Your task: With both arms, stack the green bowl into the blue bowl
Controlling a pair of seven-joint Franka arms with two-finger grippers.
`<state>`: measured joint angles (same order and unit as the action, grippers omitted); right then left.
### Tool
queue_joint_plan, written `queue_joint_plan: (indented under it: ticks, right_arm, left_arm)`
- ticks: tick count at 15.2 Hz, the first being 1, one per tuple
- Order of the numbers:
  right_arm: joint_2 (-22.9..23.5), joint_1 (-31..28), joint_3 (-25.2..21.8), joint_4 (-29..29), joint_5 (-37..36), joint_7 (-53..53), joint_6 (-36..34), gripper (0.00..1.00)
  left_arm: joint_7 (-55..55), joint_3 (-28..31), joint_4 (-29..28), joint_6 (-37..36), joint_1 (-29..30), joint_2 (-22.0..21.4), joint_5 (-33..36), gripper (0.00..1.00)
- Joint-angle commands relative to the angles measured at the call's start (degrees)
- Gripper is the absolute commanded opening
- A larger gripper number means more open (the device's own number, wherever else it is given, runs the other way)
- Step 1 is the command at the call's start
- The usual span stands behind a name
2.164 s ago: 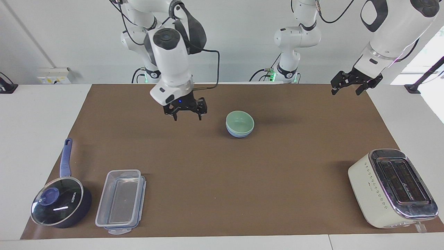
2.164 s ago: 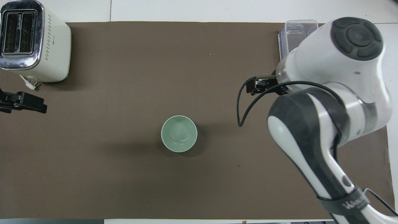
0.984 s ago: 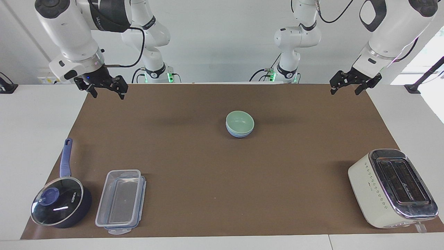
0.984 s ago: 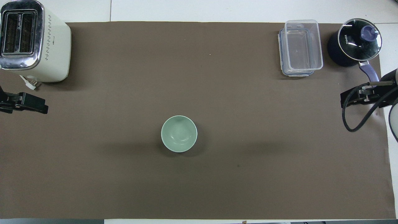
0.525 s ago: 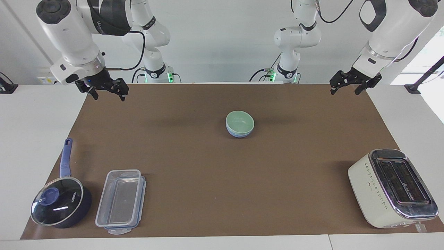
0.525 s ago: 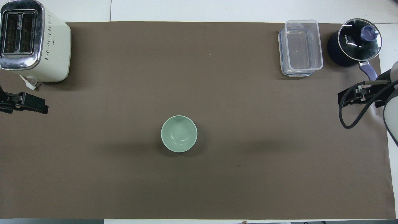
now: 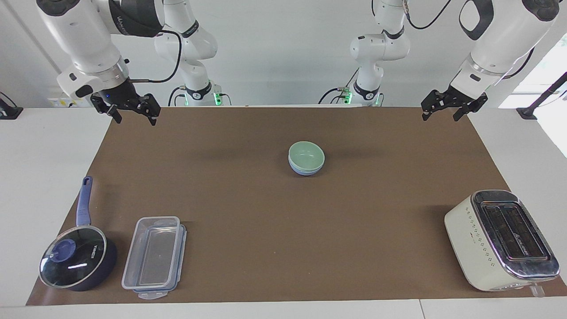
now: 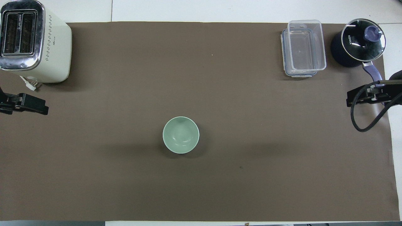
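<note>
The smooth, round green bowl (image 7: 306,155) is seen nested inside the blue bowl (image 7: 304,171), of which only a thin periwinkle band shows beneath the mint rim; the stack sits at the centre of the matte brown mat (image 7: 248,212) covering the desk (image 7: 40,177). In the facing view, a cream toaster (image 7: 500,241) with a chrome top is placed at about 4 o'clock from the bowls, and a clear rectangular plastic container (image 7: 153,257) and a glass-lidded dark saucepan (image 7: 77,261) at about 8 o'clock. The right gripper (image 7: 130,114) is held over the mat's corner at 10 o'clock, fingers spread and empty. The left gripper (image 7: 445,111) is held over the mat's corner at 2 o'clock, fingers likewise parted and empty. Nothing stands between either gripper and the bowls.
</note>
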<state>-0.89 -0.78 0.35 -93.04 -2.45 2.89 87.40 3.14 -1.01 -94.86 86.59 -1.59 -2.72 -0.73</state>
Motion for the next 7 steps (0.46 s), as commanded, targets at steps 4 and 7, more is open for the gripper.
queue_joint_plan:
  ticks: [4, 7]
  right_arm:
    - [-0.78, -0.98, 0.62, -0.3, 1.66, -2.27, -1.35, 1.0]
    - [-0.78, -1.07, 0.53, -0.47, 1.66, -2.27, -1.35, 1.0]
  left_arm:
    - [-0.07, 0.22, -1.64, 0.86, -0.43, -1.41, 0.64, 1.0]
    - [-0.07, 0.22, -1.73, 1.04, -0.52, -1.41, 0.64, 1.0]
